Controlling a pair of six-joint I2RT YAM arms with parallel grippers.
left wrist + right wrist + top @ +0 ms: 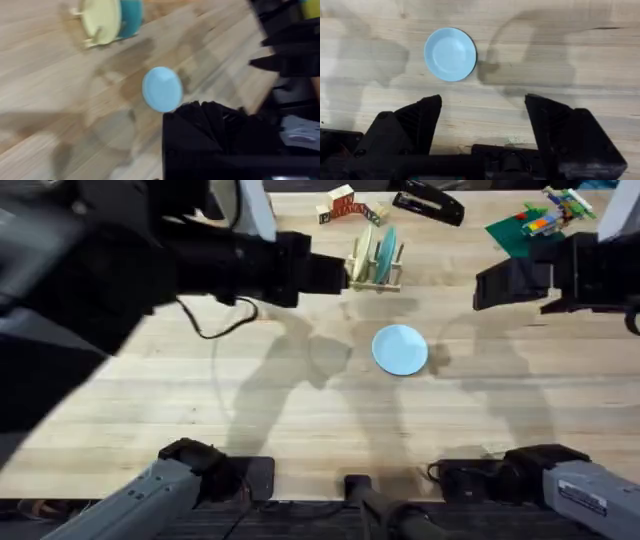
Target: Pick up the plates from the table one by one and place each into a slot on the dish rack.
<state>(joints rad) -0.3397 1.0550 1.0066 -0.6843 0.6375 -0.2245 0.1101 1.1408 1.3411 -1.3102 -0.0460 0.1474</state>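
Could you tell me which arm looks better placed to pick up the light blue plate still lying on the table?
Probably the right: its tool is open with the light blue plate just ahead, nothing between. The left tool sits by the dish rack.

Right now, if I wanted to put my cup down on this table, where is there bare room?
Bare wood lies between the flat light blue round plate and the arm bases. The far edge is crowded: the small wooden dish rack, toy blocks, green brick board.

The right gripper [482,125] is held with fingers spread wide (nothing between them); the left arm [200,265] is raised high.
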